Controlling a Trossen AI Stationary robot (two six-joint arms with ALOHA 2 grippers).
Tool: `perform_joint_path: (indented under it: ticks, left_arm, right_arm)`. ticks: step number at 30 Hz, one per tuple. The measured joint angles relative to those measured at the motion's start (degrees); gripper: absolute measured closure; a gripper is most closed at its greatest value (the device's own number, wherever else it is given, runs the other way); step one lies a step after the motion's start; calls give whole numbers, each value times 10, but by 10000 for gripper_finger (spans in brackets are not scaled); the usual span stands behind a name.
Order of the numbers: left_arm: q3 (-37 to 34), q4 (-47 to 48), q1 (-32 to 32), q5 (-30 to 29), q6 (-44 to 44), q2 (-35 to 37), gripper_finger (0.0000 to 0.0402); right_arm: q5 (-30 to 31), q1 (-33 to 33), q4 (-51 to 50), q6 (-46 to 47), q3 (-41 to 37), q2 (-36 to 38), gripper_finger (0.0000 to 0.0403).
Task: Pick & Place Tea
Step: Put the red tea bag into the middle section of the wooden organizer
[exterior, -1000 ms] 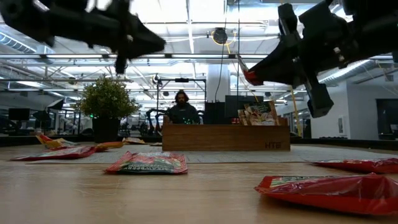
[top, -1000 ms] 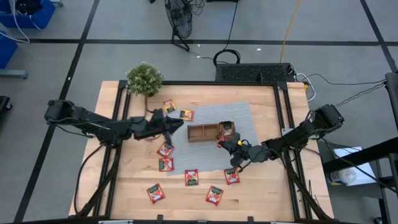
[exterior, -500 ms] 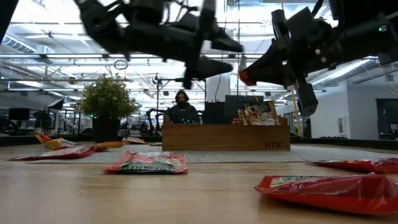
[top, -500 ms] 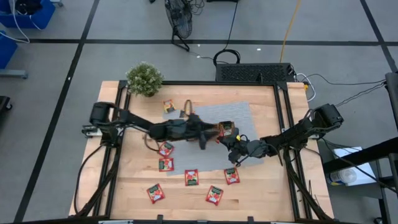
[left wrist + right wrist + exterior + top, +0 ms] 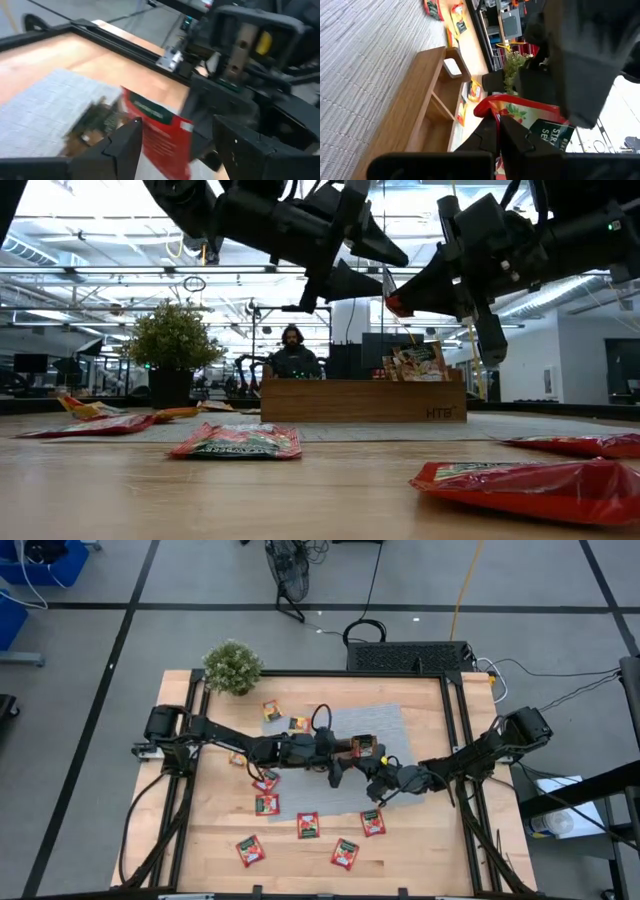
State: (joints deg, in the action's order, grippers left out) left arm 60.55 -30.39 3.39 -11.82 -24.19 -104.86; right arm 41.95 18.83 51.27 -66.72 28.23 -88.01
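Note:
The tea is several small flat sachets. One red sachet (image 5: pixel 535 122) is held in the air by my right gripper (image 5: pixel 496 117), over the near right part of the wooden tray (image 5: pixel 360 400). My left gripper (image 5: pixel 177 122) reaches over the tray from the left and is open. Its fingers stand on either side of that red sachet (image 5: pixel 157 132); I see no touch. Two sachets (image 5: pixel 412 363) stand in the tray's right compartment. Other red sachets (image 5: pixel 308 826) lie flat on the near half of the table. Orange ones (image 5: pixel 271 710) lie behind the tray. My right gripper pinches the red sachet by its edge (image 5: pixel 489 107) between its two shut fingers. It comes roughly level from the table's right. The sachet is lifted clear of the table and stands on edge, sticking out beyond the fingertips toward my left gripper.
A small potted plant (image 5: pixel 232 667) stands at the table's far left corner. A grey mat (image 5: pixel 385 725) lies under the tray. Several red sachets (image 5: pixel 238 442) lie along the near edge. A person (image 5: pixel 291 355) sits beyond the table's far side.
My left gripper has swept toward the table's right edge, from left of the tray to over it, up to the red sachet in my right gripper. It has opened on the way. My right gripper has kept its hold and place.

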Motion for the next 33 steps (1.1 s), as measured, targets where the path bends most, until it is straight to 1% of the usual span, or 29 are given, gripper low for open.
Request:
perform_joint_path:
  ticks: [2, 5, 8, 11, 14, 20, 21, 28, 33]
  left_arm:
    - [0, 0, -3, -18, -2, 0, 163]
    - [0, 3, -11, -29, -19, 0, 163]
    - [0, 6, -22, -33, -35, 0, 178]
    - [0, 0, -29, -33, -29, 0, 217]
    - [0, -1, -33, -26, -29, 0, 267]
    - [0, 5, -38, 39, -26, 0, 379]
    - [0, 5, -38, 45, -25, 0, 390]
    - [0, 8, -37, 51, 20, 0, 397]
    - [0, 15, -42, 49, 57, 6, 398]
  right_arm:
    - [0, 0, 2, 0, 0, 0, 403]
    - [0, 0, 7, 0, 0, 0, 403]
    - [0, 0, 8, 0, 0, 0, 403]
    - [1, 0, 7, 0, 0, 0, 403]
    - [0, 0, 4, 0, 0, 0, 403]
    - [-2, 0, 1, 0, 0, 0, 403]
    - [-2, 0, 2, 0, 0, 0, 403]
    - [-2, 0, 1, 3, 0, 0, 403]
    - [-2, 0, 3, 26, 0, 0, 397]
